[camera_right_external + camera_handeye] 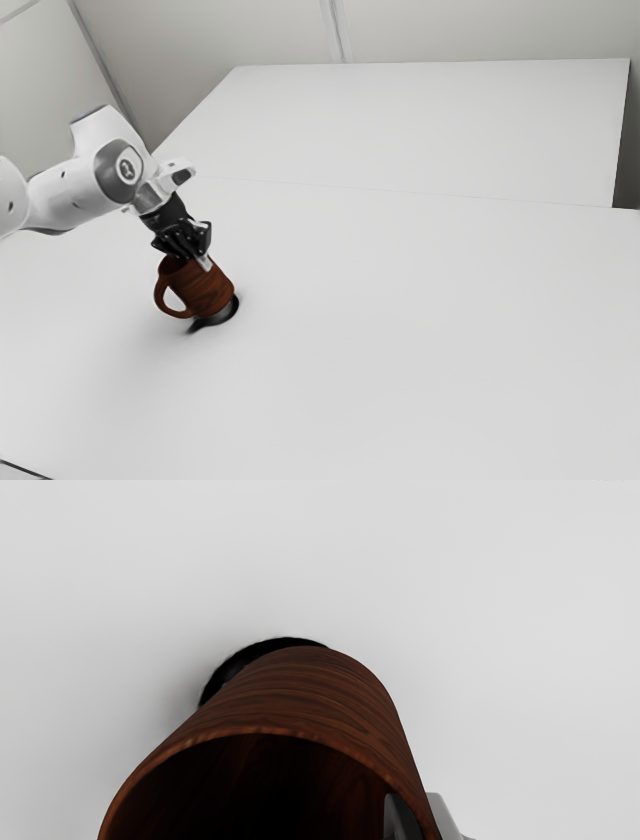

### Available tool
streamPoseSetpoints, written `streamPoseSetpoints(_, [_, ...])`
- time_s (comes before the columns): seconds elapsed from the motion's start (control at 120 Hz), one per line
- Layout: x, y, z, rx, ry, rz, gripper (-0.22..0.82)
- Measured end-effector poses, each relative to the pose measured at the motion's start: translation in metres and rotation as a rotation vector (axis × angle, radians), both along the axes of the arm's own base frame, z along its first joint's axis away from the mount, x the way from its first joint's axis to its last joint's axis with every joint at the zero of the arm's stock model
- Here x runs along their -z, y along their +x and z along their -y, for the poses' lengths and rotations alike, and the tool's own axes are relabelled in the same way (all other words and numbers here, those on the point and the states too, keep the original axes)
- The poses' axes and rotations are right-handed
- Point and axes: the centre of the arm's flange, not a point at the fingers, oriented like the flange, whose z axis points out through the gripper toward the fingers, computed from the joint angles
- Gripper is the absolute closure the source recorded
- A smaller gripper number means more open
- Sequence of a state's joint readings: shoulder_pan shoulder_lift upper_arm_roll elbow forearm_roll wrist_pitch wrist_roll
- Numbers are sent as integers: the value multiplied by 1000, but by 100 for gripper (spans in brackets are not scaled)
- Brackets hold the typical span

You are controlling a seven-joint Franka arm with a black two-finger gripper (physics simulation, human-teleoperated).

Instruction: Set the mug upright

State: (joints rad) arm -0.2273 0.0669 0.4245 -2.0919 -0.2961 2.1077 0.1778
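Wood-grained mug [207, 291], tilted
Wrist view: base hidden, rim partly cut off; the mug slants below the jaws, which clamp its wall from inside and out.

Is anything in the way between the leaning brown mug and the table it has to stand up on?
Nothing that I can see. The gripper pinches the wall of the mug, one finger inside and one outside. The dark patch beside its base looks like just a shadow on the table.
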Motion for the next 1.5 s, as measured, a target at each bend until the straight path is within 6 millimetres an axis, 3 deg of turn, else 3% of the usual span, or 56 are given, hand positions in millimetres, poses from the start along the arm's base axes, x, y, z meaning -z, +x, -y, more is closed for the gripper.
streamPoseSetpoints(0.542, [2, -2, 49, -176, 193, -126, 78])
streamPoseSetpoints(1.225, [31, 0, 74, -361, 274, -220, 78])
streamPoseSetpoints(1.4, [26, 4, 79, -385, 271, -207, 40])
streamPoseSetpoints(1.5, [24, 5, 78, -404, 265, -206, 25])
